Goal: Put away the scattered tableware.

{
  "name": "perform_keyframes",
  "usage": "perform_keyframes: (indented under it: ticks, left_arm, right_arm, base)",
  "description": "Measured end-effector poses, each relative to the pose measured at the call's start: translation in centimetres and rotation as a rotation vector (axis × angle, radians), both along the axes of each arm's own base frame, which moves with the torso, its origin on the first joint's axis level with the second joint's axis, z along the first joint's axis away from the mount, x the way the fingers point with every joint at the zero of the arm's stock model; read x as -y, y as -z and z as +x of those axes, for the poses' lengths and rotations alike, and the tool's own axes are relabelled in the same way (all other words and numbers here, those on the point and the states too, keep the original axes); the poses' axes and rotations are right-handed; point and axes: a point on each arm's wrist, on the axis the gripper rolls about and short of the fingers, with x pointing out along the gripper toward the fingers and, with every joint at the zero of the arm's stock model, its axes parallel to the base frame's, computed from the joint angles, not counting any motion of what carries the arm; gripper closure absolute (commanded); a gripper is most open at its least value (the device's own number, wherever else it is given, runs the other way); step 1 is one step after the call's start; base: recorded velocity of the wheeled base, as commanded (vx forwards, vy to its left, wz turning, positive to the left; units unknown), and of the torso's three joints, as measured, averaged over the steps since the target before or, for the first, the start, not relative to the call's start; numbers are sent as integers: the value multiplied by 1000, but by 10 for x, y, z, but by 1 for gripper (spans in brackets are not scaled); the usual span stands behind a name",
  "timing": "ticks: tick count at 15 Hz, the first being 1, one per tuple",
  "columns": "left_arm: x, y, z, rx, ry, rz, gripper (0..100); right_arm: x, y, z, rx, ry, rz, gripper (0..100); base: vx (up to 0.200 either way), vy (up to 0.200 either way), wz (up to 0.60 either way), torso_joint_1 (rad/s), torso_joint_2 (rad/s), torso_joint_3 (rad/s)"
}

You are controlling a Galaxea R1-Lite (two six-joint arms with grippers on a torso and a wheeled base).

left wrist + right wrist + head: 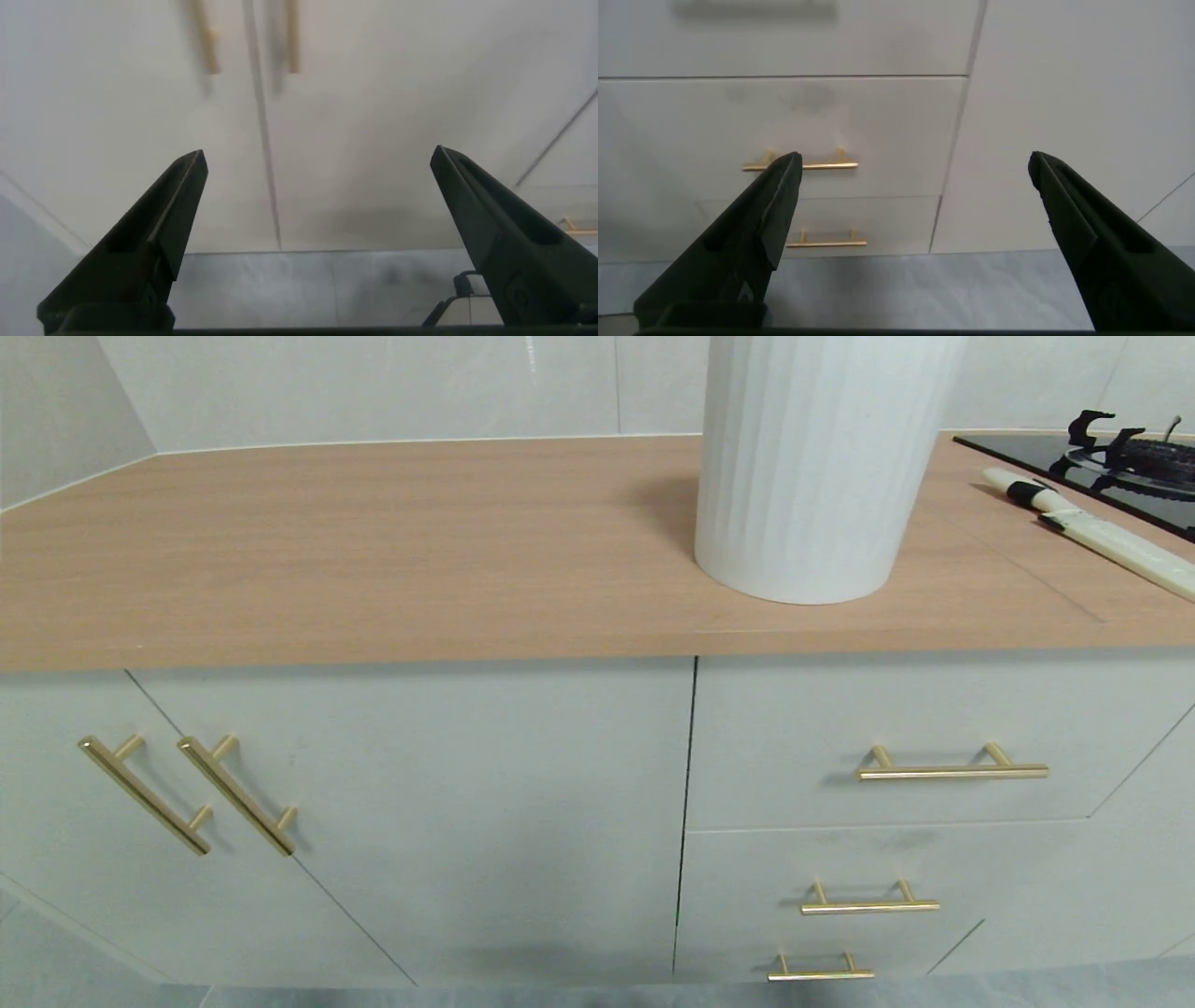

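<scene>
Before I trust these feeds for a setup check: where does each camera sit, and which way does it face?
Head: high, looking forward and down at the counter, white container, knife and cabinet fronts.
Left wrist: low, facing the door handles and floor; left jaws wide open.
Right wrist: low, facing the drawer handles; right jaws wide open.
Shared: head and left wrist share the door handles; head and right wrist share the drawer handles.

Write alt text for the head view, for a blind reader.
A tall white ribbed container stands on a wooden countertop, with a cream knife lying to its right beside a black stove. Below are pale cabinet doors and three drawers with gold bar handles.
</scene>
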Motion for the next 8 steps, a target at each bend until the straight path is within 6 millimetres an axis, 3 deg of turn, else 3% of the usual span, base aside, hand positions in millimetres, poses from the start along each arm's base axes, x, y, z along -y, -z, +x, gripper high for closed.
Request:
perform_keyframes:
  ticks: [4, 8]
  left_arm:
    - [0, 0, 0, 0, 1, 0, 0]
    - [0, 0, 0, 0, 0, -1, 0]
  right_arm:
    - [0, 0, 0, 0, 1, 0, 0]
    - [0, 0, 0, 0, 0, -1, 0]
  base:
    - [0, -200, 0, 0, 5, 2]
    - [0, 0, 0, 0, 0, 0]
